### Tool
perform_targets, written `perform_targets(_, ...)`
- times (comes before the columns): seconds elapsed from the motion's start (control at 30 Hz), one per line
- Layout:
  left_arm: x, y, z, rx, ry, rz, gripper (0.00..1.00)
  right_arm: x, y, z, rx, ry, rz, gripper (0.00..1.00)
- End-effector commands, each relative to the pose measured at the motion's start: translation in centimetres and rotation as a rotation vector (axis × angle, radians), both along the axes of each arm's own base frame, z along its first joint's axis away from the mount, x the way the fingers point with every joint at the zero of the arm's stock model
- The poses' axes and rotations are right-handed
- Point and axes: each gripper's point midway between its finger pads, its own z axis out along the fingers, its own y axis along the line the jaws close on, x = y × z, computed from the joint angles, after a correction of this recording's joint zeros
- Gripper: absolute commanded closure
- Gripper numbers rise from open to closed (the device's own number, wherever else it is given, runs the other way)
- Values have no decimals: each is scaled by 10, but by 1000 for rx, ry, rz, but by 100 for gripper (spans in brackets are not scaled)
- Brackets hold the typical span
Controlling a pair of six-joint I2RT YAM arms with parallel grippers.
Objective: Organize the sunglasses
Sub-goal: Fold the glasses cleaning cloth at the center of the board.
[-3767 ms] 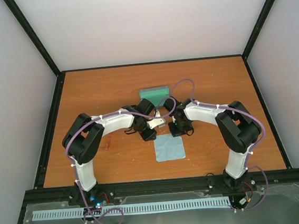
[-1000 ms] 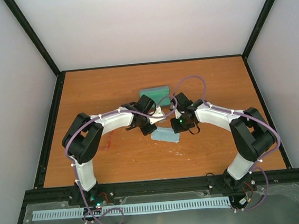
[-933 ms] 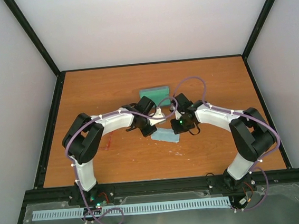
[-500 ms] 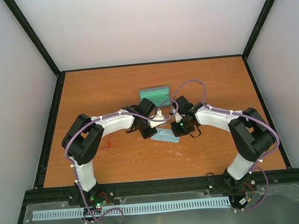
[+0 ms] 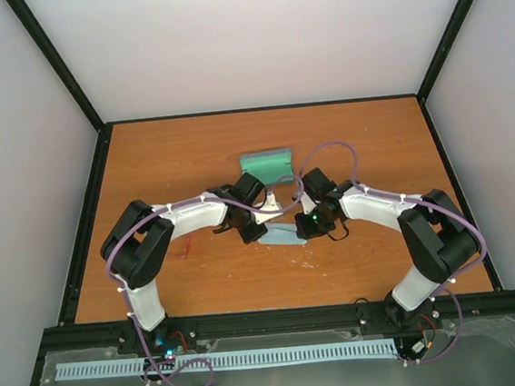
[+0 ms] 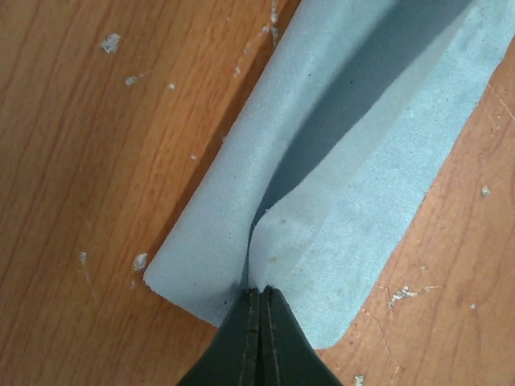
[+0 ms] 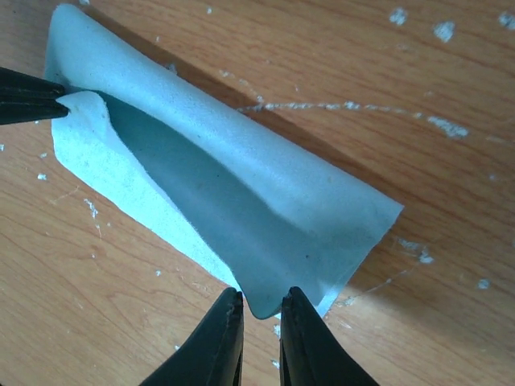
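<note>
The sunglasses (image 5: 187,246) lie on the counter (image 5: 190,154) at the left, just beside the bent elbow of the left arm (image 5: 196,215). From the top view they show only as a thin, red-pink sliver on the wood. The lenses and the slender arms are too small to make out.

The left arm rises from its base, folds at the elbow and reaches right toward the middle of the counter, wrist tipped down. The left end effector (image 6: 260,297) is pressed fully together, with no gap between its fingers, and it pinches one short edge of a light blue cloth (image 6: 338,161).

The cloth is folded over on itself into a loose, open roll, and its lower layer rests on the wood. Beyond it, well apart, a green oblong case (image 5: 266,163) sits on the counter.

The right arm (image 5: 377,207) mirrors the left, with its elbow out at the right and its forearm reaching left, wrist tilted down. The right end effector (image 7: 259,318) is open to a narrow slot around the upper layer at the opposite short edge of the cloth. In its wrist view the left fingers (image 7: 28,96) show at the far end.
</note>
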Motion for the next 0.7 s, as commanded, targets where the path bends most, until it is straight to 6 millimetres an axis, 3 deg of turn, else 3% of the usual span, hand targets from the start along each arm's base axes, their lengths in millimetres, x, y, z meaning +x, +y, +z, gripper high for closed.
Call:
perform_targets(0.0, -4, -6, 12, -35, -6, 4, 98, -6, 5, 5, 46, -4, 13, 85)
perform_targets(0.23, -9, -5, 13, -37, -6, 6, 94, -13, 5, 2, 53, 22, 22, 85)
perform_targets(0.47, -14, -3, 19, -49, -16, 15, 64, -13, 4, 5, 56, 15, 11, 82)
perform_targets(0.67, -19, -1, 31, -74, -35, 31, 59, -6, -2, 13, 29, -25, -32, 80)
